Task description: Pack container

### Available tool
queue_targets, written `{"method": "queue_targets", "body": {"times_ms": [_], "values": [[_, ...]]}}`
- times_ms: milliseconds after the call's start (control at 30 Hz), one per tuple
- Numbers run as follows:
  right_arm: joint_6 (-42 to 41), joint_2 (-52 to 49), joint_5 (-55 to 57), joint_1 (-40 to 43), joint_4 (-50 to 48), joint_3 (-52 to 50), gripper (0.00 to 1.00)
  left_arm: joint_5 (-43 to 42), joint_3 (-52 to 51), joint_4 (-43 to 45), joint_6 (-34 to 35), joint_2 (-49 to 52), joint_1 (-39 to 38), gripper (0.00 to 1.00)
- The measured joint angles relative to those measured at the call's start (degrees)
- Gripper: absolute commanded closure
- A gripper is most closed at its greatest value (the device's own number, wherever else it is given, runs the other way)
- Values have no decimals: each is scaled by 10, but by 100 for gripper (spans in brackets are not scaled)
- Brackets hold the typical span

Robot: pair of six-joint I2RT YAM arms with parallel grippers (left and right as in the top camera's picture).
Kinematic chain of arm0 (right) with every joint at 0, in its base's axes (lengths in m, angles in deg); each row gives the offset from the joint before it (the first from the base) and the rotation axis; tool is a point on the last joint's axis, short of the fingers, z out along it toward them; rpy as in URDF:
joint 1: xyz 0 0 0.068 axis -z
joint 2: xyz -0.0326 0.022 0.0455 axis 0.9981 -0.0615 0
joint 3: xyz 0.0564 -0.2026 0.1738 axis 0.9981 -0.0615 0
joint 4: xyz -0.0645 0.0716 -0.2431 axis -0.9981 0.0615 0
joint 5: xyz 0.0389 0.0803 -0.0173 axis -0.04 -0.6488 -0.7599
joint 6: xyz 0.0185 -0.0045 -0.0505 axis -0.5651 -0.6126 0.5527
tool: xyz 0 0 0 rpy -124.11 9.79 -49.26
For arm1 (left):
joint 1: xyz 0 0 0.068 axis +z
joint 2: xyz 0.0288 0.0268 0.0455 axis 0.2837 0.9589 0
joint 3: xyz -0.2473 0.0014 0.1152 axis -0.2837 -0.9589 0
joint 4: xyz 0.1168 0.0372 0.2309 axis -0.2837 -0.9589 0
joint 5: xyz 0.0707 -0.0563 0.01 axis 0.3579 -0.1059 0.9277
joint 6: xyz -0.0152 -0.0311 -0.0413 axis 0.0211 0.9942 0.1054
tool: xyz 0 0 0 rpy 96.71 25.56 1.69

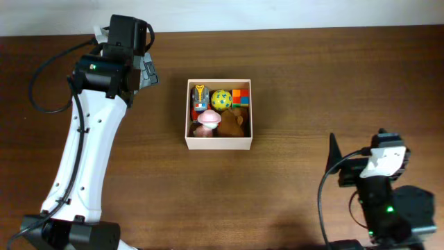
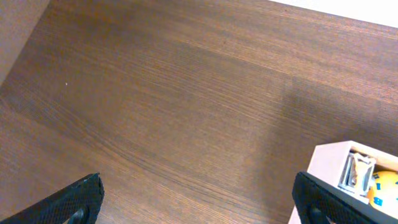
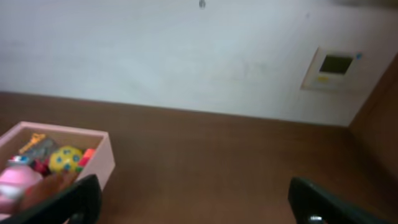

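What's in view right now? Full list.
container: 1, cream, table centre
grey toy: 1, grey-yellow, in container, far left
ball: 1, yellow, in container, far middle
block: 1, orange-red, in container, far right
pink toy: 1, pink, in container, near left
brown toy: 1, brown, in container, near right
table: 1, dark brown wood, under everything
wall panel: 1, white, wall beyond table
left pincer: 1, black, open, empty, left of container
right pincer: 1, black, open, empty, near right of table

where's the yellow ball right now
Overhead view: the yellow ball sits inside the container, along its far wall, between the toy vehicle and the orange block.
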Motion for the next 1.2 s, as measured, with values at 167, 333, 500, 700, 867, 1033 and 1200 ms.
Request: {"method": "queue_targets", "body": {"times_ms": [167, 333, 500, 700, 867, 1033, 1200], "values": [[0, 53, -10, 12, -101, -120, 1, 0, 0, 0, 0, 0, 0, 1], [0, 101, -25, 23, -154, -212, 1, 0, 0, 0, 0, 0, 0, 1], [0, 141, -31, 29, -161, -251, 1, 0, 0, 0, 0, 0, 0, 1], [0, 177, -34, 30, -163, -282, 1, 0, 0, 0, 0, 0, 0, 1], [0, 203, -36, 30, -163, -308, 1, 0, 0, 0, 0, 0, 0, 1], [0, 220, -38, 30, -185, -332, 1, 0, 0, 0, 0, 0, 0, 1], [0, 221, -38, 30, -241, -366, 1, 0, 0, 0, 0, 0, 0, 1]]}}
